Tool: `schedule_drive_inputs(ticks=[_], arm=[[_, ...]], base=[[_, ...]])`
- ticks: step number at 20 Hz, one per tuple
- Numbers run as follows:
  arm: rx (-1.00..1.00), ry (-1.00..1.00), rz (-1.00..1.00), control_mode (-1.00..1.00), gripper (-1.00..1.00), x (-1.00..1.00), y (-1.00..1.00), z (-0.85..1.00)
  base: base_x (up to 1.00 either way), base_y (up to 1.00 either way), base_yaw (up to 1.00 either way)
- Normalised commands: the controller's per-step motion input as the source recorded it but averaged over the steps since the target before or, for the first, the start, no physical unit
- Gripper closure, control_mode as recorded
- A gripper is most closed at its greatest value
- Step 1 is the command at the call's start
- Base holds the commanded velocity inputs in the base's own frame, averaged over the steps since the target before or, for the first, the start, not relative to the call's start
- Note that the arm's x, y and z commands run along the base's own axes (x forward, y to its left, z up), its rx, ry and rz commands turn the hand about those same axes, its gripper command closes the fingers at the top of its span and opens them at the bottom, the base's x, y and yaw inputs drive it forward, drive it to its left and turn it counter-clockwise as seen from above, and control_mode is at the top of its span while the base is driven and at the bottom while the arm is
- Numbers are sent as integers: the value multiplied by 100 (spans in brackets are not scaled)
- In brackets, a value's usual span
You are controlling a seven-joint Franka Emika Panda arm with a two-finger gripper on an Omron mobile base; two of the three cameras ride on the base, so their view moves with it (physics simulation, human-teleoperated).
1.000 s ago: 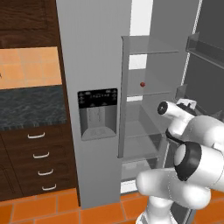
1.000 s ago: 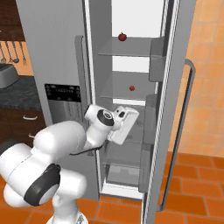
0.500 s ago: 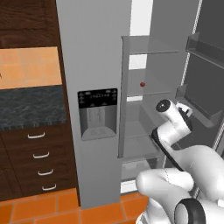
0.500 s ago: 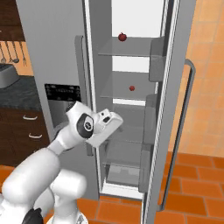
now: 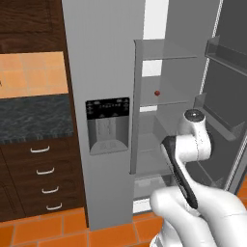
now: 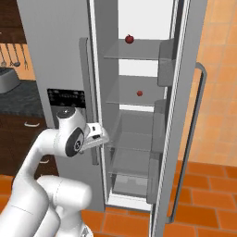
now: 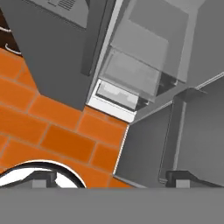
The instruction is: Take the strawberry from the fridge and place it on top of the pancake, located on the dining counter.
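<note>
Below the strawberry point(image 6: 139, 93) on the fridge point(image 6: 139, 115) shelf, hovering with gripper point(image 6: 99, 136) fingers spread wide, empty; reaching step, needing lift and push inward next.

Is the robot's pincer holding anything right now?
No. The pincer is open with nothing between its tips. The strawberry sits on a glass shelf inside the fridge.

Fridge point(image 6: 60, 55) stands on orange tile floor point(image 7: 52, 127), right door open. Glass shelves point(image 6: 134, 99) inside, one above other. Strawberry point(image 6: 139, 93) sits on middle shelf, small and red. Another small dark red fruit point(image 6: 129, 39) sits on top shelf point(image 6: 139, 54). Clear drawers point(image 7: 131, 74) low down.
</note>
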Motion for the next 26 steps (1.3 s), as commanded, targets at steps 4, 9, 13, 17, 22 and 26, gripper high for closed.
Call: schedule_drive_inputs(ticks=[4,9,13,17,22,26], arm=[[55,0,-27,-100,-100,-75,46,73],[36,0,-30,-100,-100,-89,16,92],[-2,0,-12,-100,-100,-56,0,90],[-24,15,-14,-100,-100,-23,10,29],[-4,19,-7,-100,-100,0,2,-25],[-1,9,0,-100,-100,0,0,-40]], base=[[0,0,0],[0,0,0],[0,0,0],[0,0,0],[0,0,0],[0,0,0]])
